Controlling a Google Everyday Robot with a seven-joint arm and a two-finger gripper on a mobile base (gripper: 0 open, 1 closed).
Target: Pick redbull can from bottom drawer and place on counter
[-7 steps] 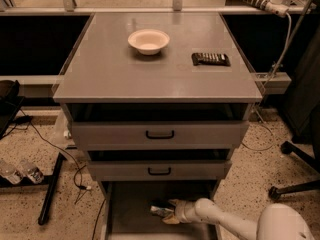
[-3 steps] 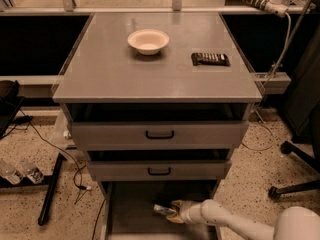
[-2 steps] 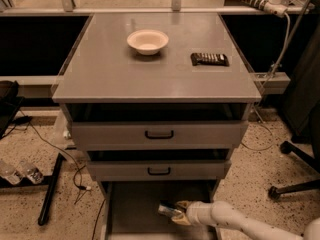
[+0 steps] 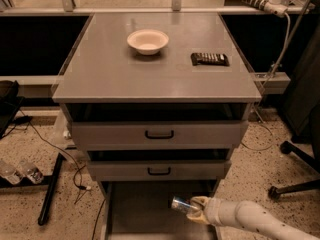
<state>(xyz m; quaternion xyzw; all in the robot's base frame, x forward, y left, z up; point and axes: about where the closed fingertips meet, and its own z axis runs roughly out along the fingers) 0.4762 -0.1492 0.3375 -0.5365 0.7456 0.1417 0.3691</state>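
Nearest first: my arm (image 4: 250,216) enters from 4 o'clock and is lifting up out of the bottom drawer (image 4: 140,211), which is pulled out and open at the foot of the cabinet. The gripper (image 4: 193,208) sits over the drawer's right half, about 5 o'clock in view. Its fingers are clamped on the redbull can (image 4: 179,204). The can sticks out toward 9 o'clock from the fingertips and lies nearly on its side, silver end leading. I read that tilt as a result of the low sideways approach, since the drawer above leaves little headroom. The can has cleared the drawer floor.

Above, the middle drawer (image 4: 159,170) and top drawer (image 4: 159,134) each stand slightly proud of the cabinet, stepped back one over the other. My judgement is that the lift, already rising, must stay clear of the cabinet, or the can may strike the middle drawer's front.

Farthest, the desk (image 4: 105,74) carries a bowl (image 4: 147,40) at 12 o'clock and a dark packet (image 4: 209,58) at 2 o'clock, well apart. Bare surface at 6 to 8 o'clock looks the best landing spot.
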